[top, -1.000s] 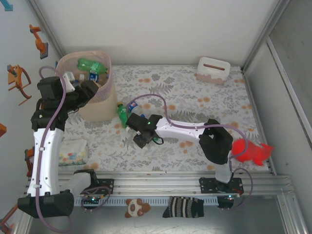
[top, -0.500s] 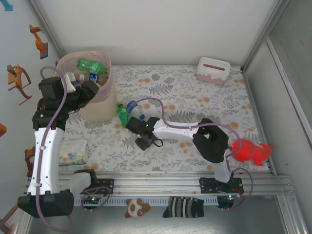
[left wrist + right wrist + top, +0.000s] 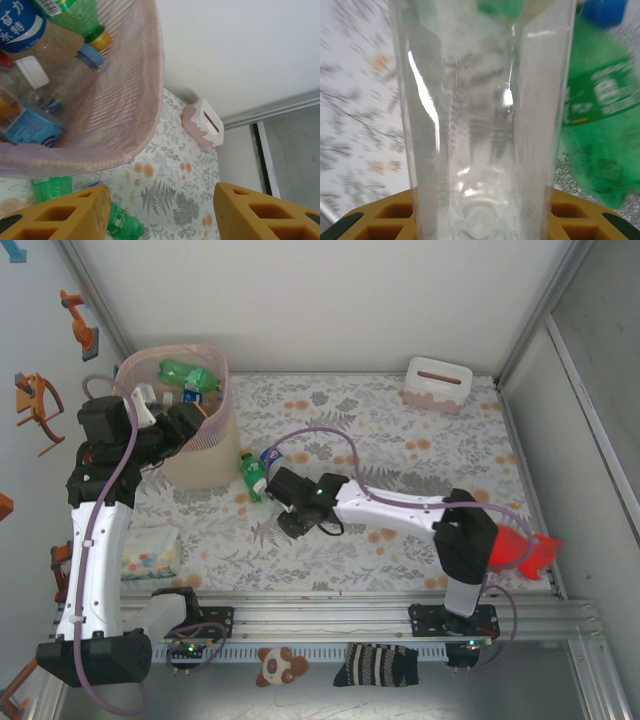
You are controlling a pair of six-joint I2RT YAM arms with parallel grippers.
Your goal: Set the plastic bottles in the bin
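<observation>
The bin [image 3: 205, 455] stands at the far left corner of the bench [image 3: 400, 450], its pink liner folded over the rim. Several plastic bottles lie inside it, among them a large green one [image 3: 185, 373], one with a blue label [image 3: 20, 25] and a clear one with a blue cap [image 3: 90, 55]. The left gripper [image 3: 160, 210] hangs at the bin's near side, level with the rim. It is released: its two yellow fingers [image 3: 75, 212] stand wide apart and nothing lies between them. The right arm reaches across the bench from the near right edge, and the right gripper [image 3: 280, 485] is low over the cloth, left of the bench's middle and near the bin's base. It is clenched on a clear bottle [image 3: 480, 125]. In the right wrist view that bottle runs straight out from between the yellow pads [image 3: 375, 220], which press against both its sides. Just beside it, on its right in that view, a green bottle [image 3: 600, 125] lies on the floral cloth, with a blue cap [image 3: 605, 10] beyond it. From above, this green bottle is hidden under the right gripper. A white box with a slot [image 3: 438, 383] rests near the far right corner, well apart from both arms.
</observation>
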